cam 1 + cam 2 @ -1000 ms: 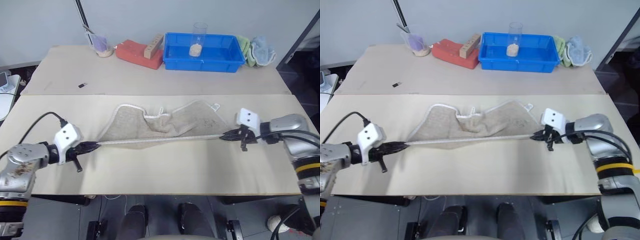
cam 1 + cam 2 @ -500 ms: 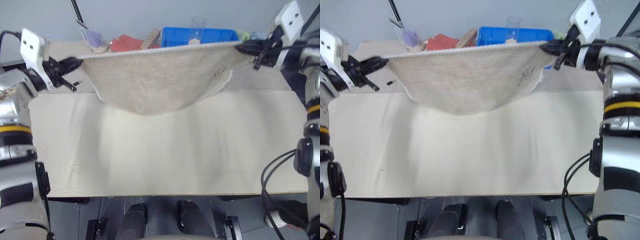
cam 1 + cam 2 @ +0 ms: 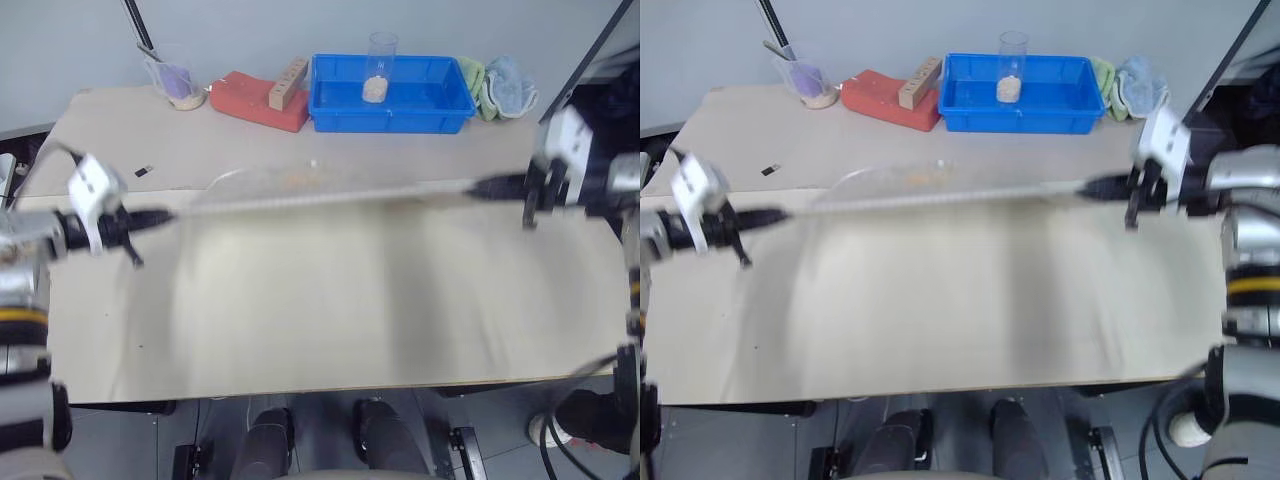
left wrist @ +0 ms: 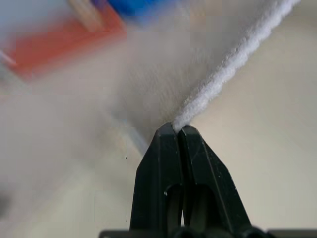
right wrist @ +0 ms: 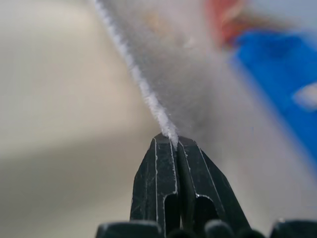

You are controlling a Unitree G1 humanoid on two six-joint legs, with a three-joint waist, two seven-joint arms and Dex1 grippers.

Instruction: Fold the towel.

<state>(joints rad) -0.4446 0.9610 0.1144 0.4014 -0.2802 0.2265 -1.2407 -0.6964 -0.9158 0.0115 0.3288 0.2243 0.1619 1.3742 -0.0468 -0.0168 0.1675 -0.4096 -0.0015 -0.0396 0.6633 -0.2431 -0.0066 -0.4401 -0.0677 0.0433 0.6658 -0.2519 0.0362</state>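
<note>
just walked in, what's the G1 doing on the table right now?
It is folding a towel. The left claw and the right claw are each shut on an end of the towel's white stitched edge, which runs taut between them above the table. The wrist views show each pair of fingers pinched on that edging. The cloth itself is blurred, so how it hangs cannot be told. At the far side stand a blue bin, a red block and some other cloths, untouched.
</note>
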